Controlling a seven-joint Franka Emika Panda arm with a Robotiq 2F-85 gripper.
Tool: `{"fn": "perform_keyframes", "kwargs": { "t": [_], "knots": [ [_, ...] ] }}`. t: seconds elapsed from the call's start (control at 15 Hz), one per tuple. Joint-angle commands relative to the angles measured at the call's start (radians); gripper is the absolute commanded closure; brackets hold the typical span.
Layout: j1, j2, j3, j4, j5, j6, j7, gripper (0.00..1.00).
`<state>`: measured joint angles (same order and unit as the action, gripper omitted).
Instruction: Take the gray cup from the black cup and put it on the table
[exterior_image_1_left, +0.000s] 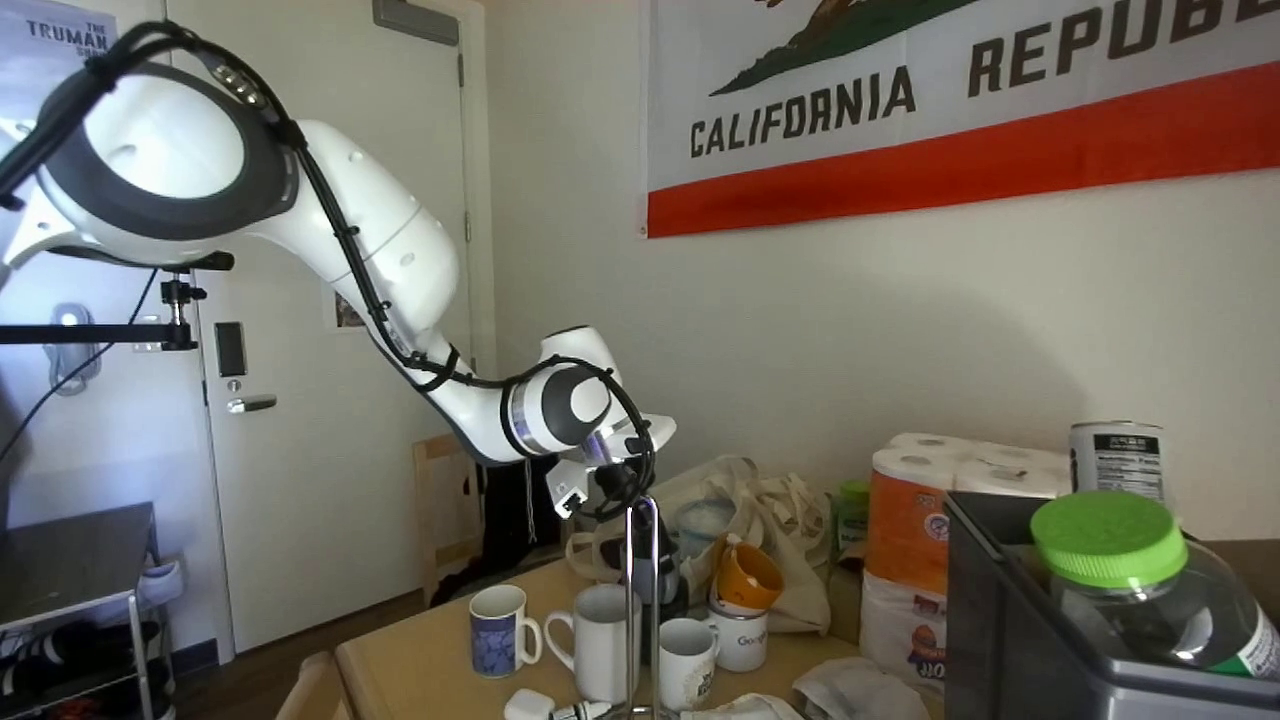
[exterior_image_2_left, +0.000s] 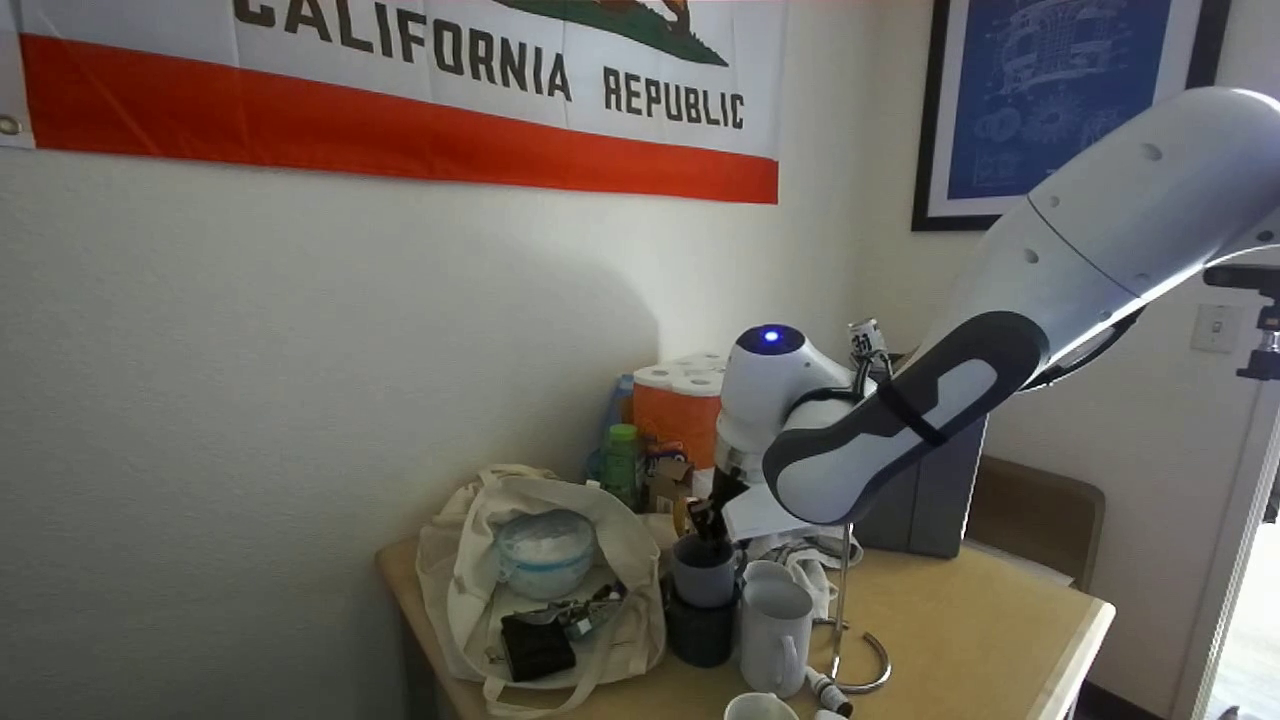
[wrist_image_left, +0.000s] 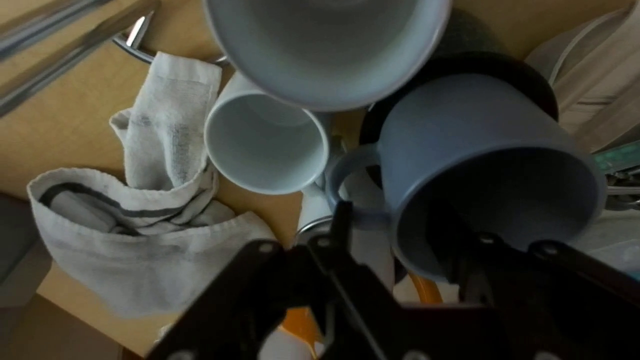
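Note:
The gray cup (exterior_image_2_left: 703, 577) has a side handle and sits in the top of the black cup (exterior_image_2_left: 700, 632). In the wrist view the gray cup (wrist_image_left: 465, 120) appears tilted, its mouth facing the camera, with the black cup's dark rim (wrist_image_left: 530, 75) behind it. My gripper (wrist_image_left: 392, 217) is open. One finger reaches inside the gray cup and the other is outside, by the handle, with the cup's wall between them. In an exterior view my gripper (exterior_image_2_left: 712, 522) points down into the cup; its fingertips are hidden there. The light brown table (exterior_image_2_left: 985, 620) is underneath.
A tall white mug (exterior_image_2_left: 776, 635) and a smaller white mug (wrist_image_left: 267, 142) stand close beside the stacked cups. A metal stand (exterior_image_1_left: 643, 600), a cloth (wrist_image_left: 150, 240), an orange cup (exterior_image_1_left: 750, 577) on a white mug, and a tote bag (exterior_image_2_left: 460, 590) are nearby.

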<state>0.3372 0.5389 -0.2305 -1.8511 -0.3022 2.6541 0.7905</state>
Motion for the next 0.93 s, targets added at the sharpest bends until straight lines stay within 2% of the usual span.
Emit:
{"fn": "perform_keyframes", "kwargs": {
  "t": [0.0, 0.13, 0.87],
  "knots": [
    [0.017, 0.006, -0.014, 0.019, -0.025, -0.039, 0.048, 0.88],
    [0.019, 0.004, -0.016, 0.021, -0.028, -0.042, 0.051, 0.99],
    [0.023, -0.033, -0.016, 0.025, -0.021, -0.075, 0.101, 0.97]
  ]
}}
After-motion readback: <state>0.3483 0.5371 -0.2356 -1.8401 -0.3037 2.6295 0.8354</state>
